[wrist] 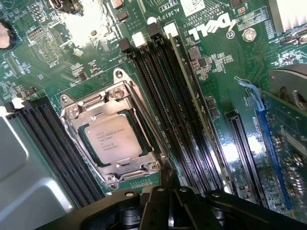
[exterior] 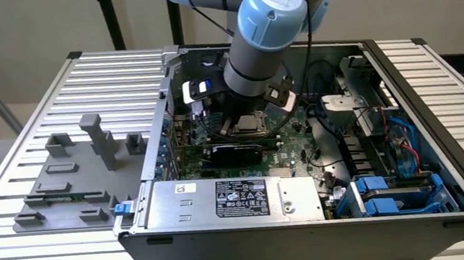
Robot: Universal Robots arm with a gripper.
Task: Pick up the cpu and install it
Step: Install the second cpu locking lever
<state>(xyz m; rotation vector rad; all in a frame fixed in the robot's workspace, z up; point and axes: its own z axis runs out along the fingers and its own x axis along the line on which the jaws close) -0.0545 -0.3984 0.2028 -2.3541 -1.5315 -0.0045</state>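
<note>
Black pincer (wrist: 165, 184) hardware, mine, fills the lower edge of the wrist view, its jaws clenched with nothing between them. Just beyond it, the cpu (wrist: 111, 139) lies flat in its socket (wrist: 72, 112), seated within a bright steel frame with bolts at the corners. Its dull silver lid is square with no long axis, and its edges sit parallel to the frame. Black memory slots (wrist: 165, 96) run as long parallel ridges beside the socket across the glossy green motherboard (wrist: 225, 72).

In the exterior view my arm (exterior: 259, 45) reaches down into the open computer case (exterior: 309, 237) at centre frame. Grey plastic fixture blocks (exterior: 90, 142) stand on the ribbed metal tabletop (exterior: 44, 90) at left.
</note>
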